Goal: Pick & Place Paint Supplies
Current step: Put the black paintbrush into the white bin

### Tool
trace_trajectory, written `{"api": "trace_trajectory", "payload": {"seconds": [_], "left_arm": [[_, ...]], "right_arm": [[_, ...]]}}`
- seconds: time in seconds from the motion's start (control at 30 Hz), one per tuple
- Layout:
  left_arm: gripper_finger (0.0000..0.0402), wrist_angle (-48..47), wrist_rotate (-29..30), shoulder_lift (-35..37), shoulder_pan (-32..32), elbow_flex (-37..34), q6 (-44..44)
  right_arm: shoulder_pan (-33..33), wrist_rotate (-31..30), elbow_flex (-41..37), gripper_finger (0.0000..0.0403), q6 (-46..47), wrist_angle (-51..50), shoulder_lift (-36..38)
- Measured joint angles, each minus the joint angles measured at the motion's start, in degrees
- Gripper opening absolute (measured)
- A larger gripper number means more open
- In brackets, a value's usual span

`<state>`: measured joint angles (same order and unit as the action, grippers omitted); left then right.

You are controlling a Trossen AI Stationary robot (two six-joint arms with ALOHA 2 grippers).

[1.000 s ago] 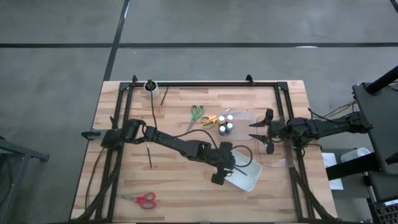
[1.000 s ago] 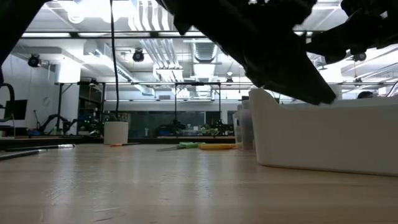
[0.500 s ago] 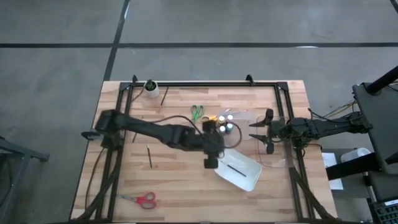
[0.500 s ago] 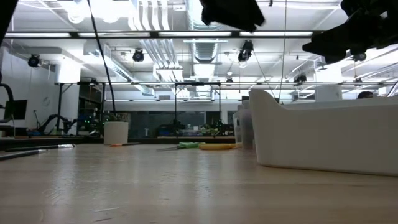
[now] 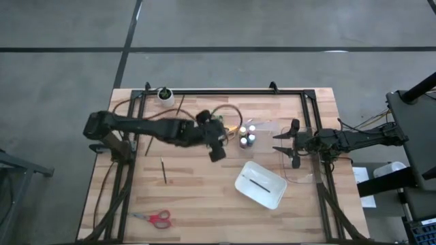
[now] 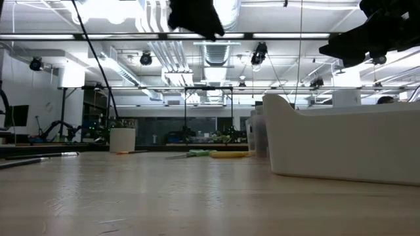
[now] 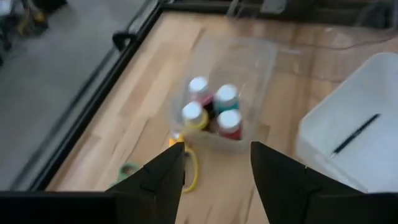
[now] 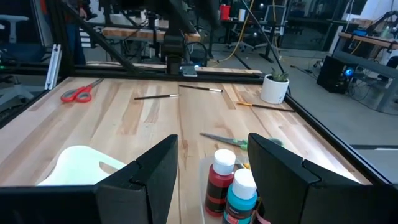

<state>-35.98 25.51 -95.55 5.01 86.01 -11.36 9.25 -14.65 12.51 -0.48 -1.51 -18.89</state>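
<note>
Left end effector [image 5: 216, 151] is open and empty to the left of the paint bottles [image 7: 212, 112], rising and swinging away from the tray; one brush [image 5: 258, 183] already sits in the tray [image 5: 272, 197]; right end effector [image 5: 279, 144] waits open nearby

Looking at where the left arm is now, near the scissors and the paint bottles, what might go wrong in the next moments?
1. The left gripper is rising with open fingers over the yellow scissors, close beside the four paint bottles. Coming back down, a finger could knock a bottle over.
2. The bottles stand packed in a thin clear container; pulling one may drag or tip the rest.
3. The green scissors lie next to the yellow pair, so both might be caught together.
</note>
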Motion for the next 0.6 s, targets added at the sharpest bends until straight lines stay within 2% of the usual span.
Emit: {"api": "trace_trajectory", "payload": {"seconds": [0.2,0.37,0.53,0.6], "left_arm": [[0.0183,-0.1,-11.1,0.4,-11.3,-2.1,4.3],[0.0183,0.5,-17.2,-0.2,-19.4,-2.1,9.1],[0.0183,-0.2,-18.9,0.3,-23.5,-6.4,7.5],[0.0184,-2.5,-16.6,0.7,-24.3,-8.6,3.0]], "right_arm": [[0.0,0.1,0.0,0.0191,0.0,0.0,0.0],[0.0,0.1,0.0,0.0191,0.0,0.0,0.0],[0.0,0.1,0.0,0.0191,0.1,0.0,0.0],[0.0,0.0,0.0,0.0191,-0.1,0.0,0.0]]}}
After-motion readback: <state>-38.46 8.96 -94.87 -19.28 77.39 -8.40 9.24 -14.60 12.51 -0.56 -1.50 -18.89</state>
